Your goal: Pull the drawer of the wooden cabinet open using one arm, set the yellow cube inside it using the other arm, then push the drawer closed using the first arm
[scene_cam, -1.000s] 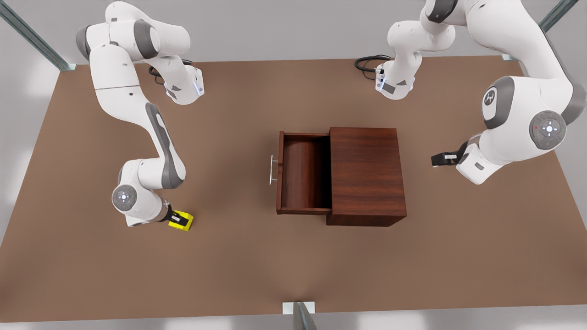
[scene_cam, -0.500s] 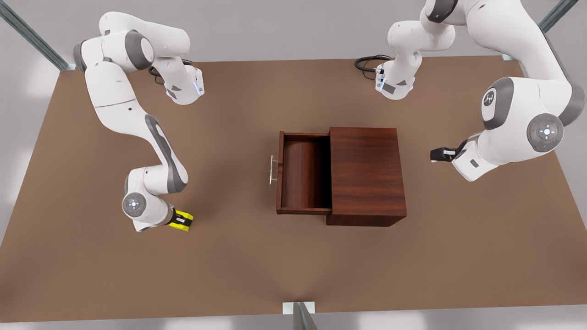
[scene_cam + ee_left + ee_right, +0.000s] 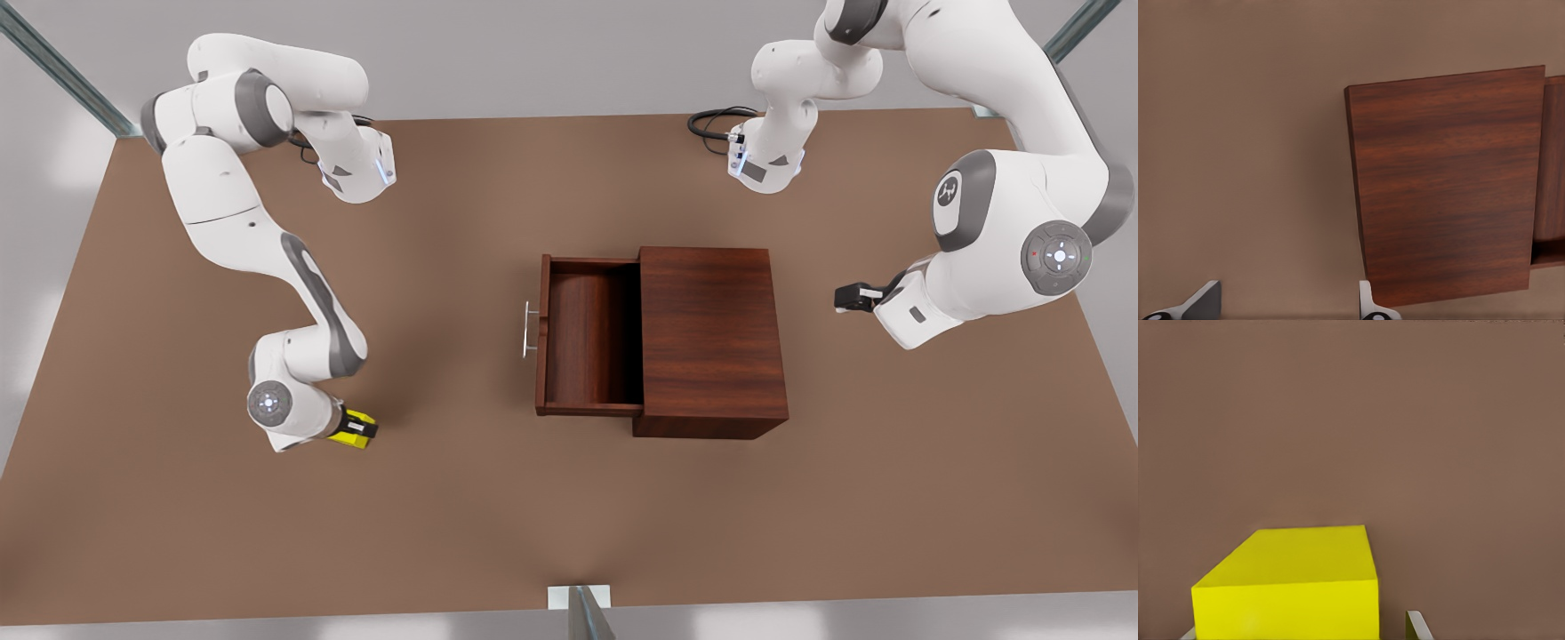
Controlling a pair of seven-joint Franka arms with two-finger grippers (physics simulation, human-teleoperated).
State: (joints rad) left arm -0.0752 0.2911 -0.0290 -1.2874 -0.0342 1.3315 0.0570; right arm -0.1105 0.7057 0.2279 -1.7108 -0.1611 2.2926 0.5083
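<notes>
Cube: the yellow cube (image 3: 353, 428) sits on the desk (image 3: 462, 516), well apart from the drawer (image 3: 587, 338) on its handle side, between the right tool (image 3: 360, 429) fingers, not yet closed on it for the lift, I judge. Drawer is pulled out, ready. Beyond the wooden cabinet (image 3: 711, 338), left tool (image 3: 845, 298) waits; its wrist cam shows fingers (image 3: 1198, 303) spread wide.

Sim lab, bare brown table (image 3: 498, 516), metal frame struts (image 3: 62, 67)

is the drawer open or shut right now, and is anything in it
Open and empty. The drawer sticks out of the wooden cabinet toward the front view's left, its bare wood floor showing; the yellow cube sits on the table at the right gripper.
</notes>
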